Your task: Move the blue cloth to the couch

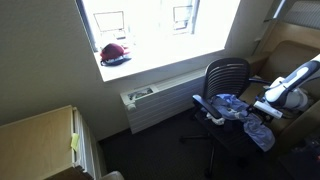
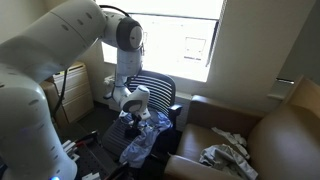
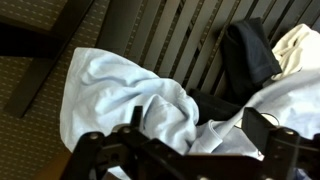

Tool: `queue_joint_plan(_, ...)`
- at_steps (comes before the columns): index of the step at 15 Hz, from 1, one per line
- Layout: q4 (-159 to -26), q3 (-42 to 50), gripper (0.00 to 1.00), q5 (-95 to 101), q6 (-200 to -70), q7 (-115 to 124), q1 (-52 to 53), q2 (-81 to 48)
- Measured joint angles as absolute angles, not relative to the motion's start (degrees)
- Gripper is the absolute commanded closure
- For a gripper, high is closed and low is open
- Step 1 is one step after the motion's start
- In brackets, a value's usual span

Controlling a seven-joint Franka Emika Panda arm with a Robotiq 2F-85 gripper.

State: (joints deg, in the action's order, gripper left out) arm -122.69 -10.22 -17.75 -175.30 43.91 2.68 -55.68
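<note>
The blue cloth (image 2: 140,140) lies crumpled on the seat of a black office chair (image 2: 165,90), one fold hanging over the front edge. In the wrist view it fills the middle of the frame as pale blue folds (image 3: 120,95) against the chair's slats, with a dark piece of fabric (image 3: 250,50) just beside it. The end effector (image 2: 137,108) hangs directly over the heap. Seen from the wrist (image 3: 192,130), it is released, its fingers spread wide on either side of a ridge of cloth and nothing pinched between them.

The step in hand looks like the grasp itself; the carry has not begun. The next move probably calls for a short descent and a firm closing on that ridge. A lift high enough to free the hanging fold would follow, then a swing to the brown couch (image 2: 275,125) near the chair, where a pale crumpled fabric (image 2: 225,155) already lies on the cushion.
</note>
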Motion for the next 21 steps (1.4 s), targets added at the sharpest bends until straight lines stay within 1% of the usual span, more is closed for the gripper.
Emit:
queue_joint_plan(5, -113.97, -8.79, 0.0, -20.14, -177.78, 44.64, 6.77, -63.15)
queue_joint_plan(9, -106.55, -6.56, 0.0, -24.39, -181.87, 48.82, 11.6, -65.83)
queue_joint_plan(14, -106.54, -6.14, 0.0, -24.41, -181.84, 48.86, 11.98, -66.36)
queue_joint_plan(19, -104.8, 2.68, 0.0, -27.2, -187.92, 52.74, 18.38, -71.53)
queue_joint_plan(21, -103.57, 3.98, 0.0, -27.53, -189.05, 53.69, 19.66, -73.4)
